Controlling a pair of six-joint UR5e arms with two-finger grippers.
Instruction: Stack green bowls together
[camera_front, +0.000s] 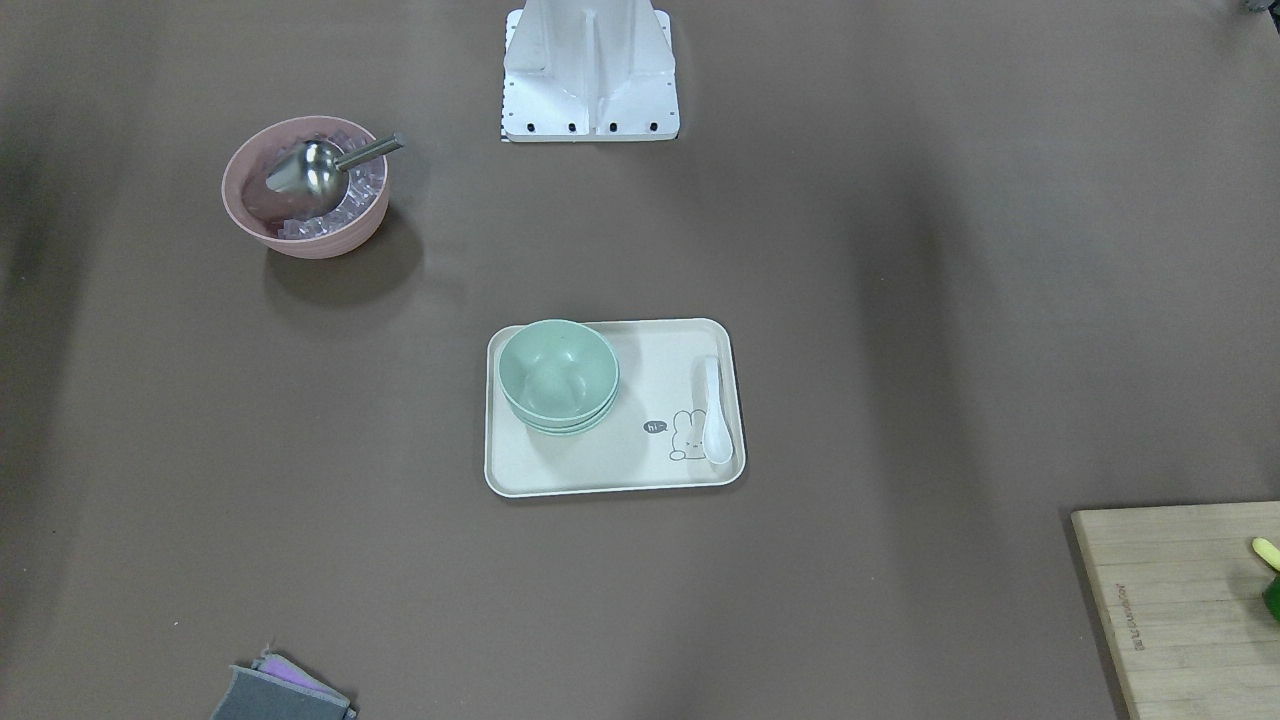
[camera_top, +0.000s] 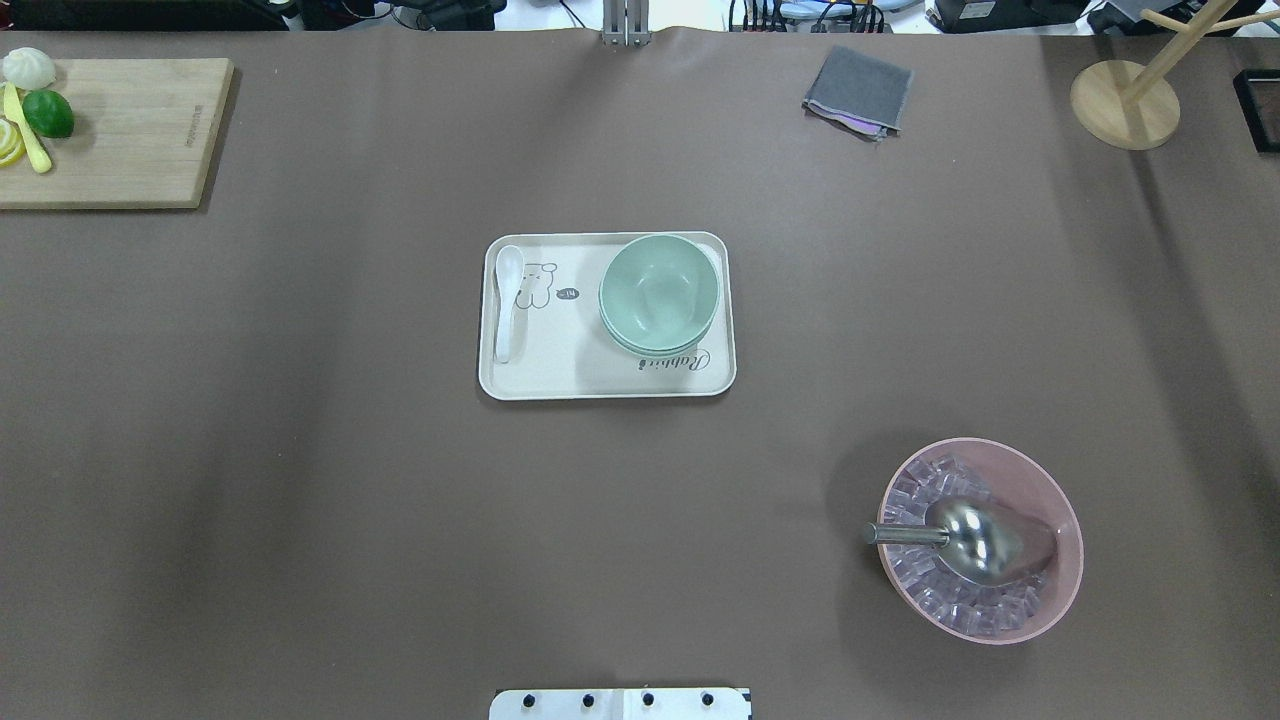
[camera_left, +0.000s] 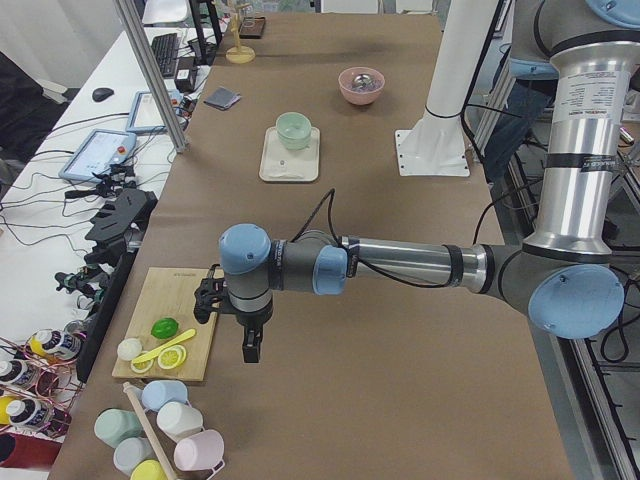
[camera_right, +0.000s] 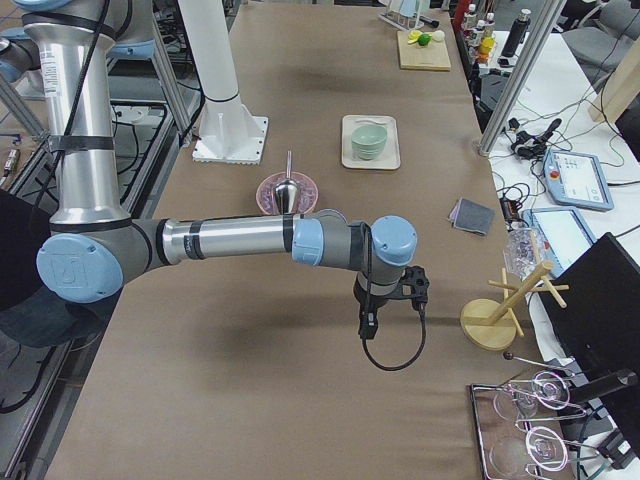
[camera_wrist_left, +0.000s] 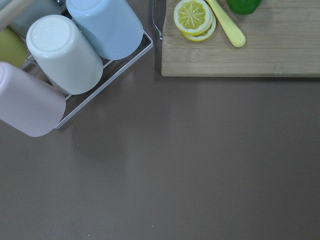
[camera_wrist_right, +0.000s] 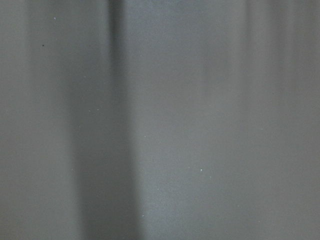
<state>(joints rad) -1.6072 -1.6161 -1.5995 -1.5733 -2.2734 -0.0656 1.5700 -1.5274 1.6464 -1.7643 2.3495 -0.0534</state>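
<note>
Overhead exterior: three green bowls (camera_top: 658, 292) nested; no end effectors in view.

Bare table (camera_top: 300, 500) all round tray (camera_top: 570, 352); spoon (camera_top: 506, 310) beside green bowls (camera_top: 659, 293).

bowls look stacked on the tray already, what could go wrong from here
1. The bowls sit nested near one corner of the tray, with the lower rims peeking out unevenly. A nudge to the tray might shift the stack.
2. The left claw hangs high near the cutting board. A careless swing down could clip it.
</note>
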